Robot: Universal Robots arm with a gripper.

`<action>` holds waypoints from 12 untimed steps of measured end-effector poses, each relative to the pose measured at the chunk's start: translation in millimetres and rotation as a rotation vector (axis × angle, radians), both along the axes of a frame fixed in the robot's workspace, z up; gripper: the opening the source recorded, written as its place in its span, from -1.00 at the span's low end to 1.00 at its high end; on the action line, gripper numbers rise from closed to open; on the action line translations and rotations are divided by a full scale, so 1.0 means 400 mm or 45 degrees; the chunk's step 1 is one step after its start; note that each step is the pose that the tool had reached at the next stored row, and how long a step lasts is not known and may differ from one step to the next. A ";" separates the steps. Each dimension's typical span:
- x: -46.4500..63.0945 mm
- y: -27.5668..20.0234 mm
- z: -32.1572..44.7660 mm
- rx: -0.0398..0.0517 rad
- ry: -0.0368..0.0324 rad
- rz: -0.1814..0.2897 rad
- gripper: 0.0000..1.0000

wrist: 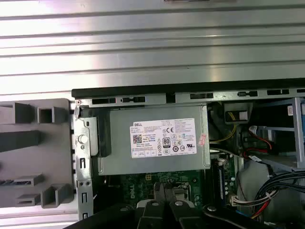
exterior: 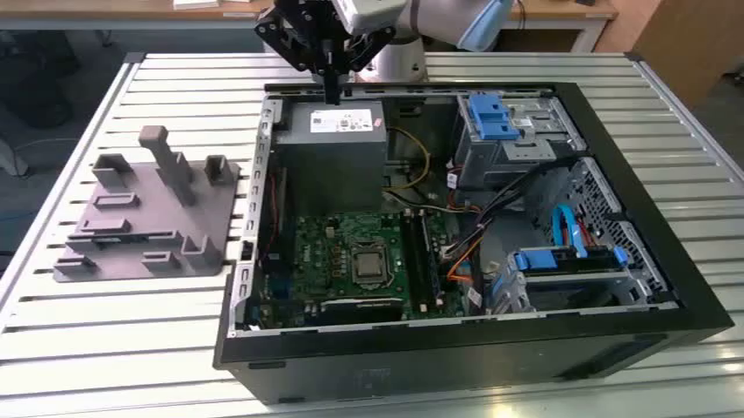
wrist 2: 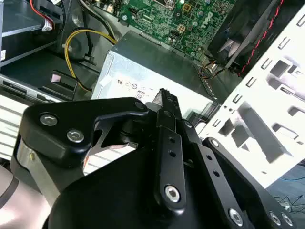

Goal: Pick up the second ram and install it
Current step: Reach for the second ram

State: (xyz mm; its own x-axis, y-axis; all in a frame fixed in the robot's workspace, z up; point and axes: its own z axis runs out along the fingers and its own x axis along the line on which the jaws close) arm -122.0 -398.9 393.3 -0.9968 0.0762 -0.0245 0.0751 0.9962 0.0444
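The hand [exterior: 333,70] is seen at the far end of the open case [exterior: 465,366], above the power supply [exterior: 331,139]. Its fingers [wrist 2: 169,143] are pressed together on nothing, pointing down; in both wrist views nothing held can be made out past the fingertips. The hand is kept well apart from the motherboard [exterior: 348,261], which is seen nearer the case's front. A grey fixture [exterior: 145,209] is laid on the slatted surface [exterior: 117,348], beside the case at the exterior view's left.
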 end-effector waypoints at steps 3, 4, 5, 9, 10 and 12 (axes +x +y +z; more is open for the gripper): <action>0.000 0.000 0.000 0.000 0.0000 0.000 -0.80; 0.000 0.000 0.000 0.000 0.0000 0.000 -0.80; -0.001 0.000 0.000 0.000 0.0000 0.000 -0.80; -0.029 0.000 0.000 0.000 -0.0016 0.000 -0.80; -0.040 0.000 0.000 0.000 -0.0023 0.000 -0.80; -0.063 0.000 0.000 0.000 -0.0036 0.000 -0.80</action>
